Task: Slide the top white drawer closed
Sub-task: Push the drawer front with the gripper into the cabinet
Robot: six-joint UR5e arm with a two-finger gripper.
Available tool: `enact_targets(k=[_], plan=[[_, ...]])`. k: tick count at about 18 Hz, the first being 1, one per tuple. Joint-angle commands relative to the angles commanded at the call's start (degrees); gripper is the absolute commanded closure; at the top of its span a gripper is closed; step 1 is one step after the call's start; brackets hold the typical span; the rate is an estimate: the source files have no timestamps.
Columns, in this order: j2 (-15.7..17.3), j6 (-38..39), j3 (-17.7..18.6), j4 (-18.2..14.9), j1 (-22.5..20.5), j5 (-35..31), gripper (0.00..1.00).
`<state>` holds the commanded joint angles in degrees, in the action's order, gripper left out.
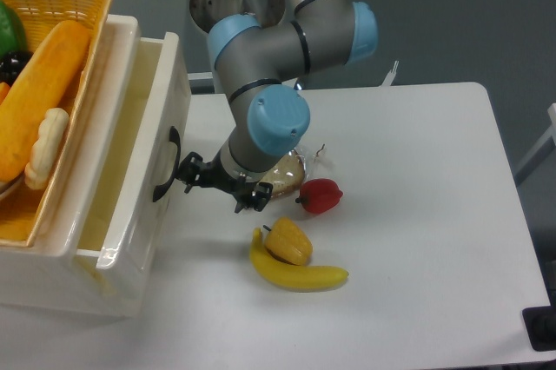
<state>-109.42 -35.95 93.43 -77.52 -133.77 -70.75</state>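
So the top drawer [130, 188] sits at the left of the table [417, 214], still sticking out of the cabinet [52, 279] a bit, with a narrow strip of its cream inside showing. I can't make out anything lying in that strip. Its black handle [165, 166] faces right, toward the arm.

The gripper [193, 172] is right up against the drawer front, just beside the handle. It's dark and seen end-on, but the fingers are wide open and they're not pinching anything. It looks like it's touching the front, but I wouldn't swear to it. The arm [269, 66] reaches down from the top of the view, grey tubes with light blue joint caps, and its wrist hangs over the table just right of the drawer.

Stuff around it: a clear bag [287, 172] with something brownish inside pokes out from under the wrist. Just right of that is a red pepper [320, 196]. Closer to the front edge there's a yellow-orange pepper [288, 241] resting against a banana [300, 274]. All of it lies on the table right of the drawer, none of it between the drawer front and the cabinet.

On top of the cabinet at far left is a yellow wicker basket [82, 5]. In it: a long orange loaf [35, 92], a small pale bone-shaped piece [45, 148] leaning on the rim, something green [10, 27] at the edge of the frame and something dark [13, 64] under it.
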Motion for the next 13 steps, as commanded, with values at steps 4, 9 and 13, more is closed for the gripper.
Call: enact_targets(k=[4, 9, 13], plan=[[-0.1, 0.0, 0.0, -0.1, 0.8, 0.0, 0.00], [0.0, 0.1, 0.0, -0.1, 1.2, 0.2, 0.00], [0.1, 0.1, 0.0, -0.2, 1.6, 0.3, 0.00]])
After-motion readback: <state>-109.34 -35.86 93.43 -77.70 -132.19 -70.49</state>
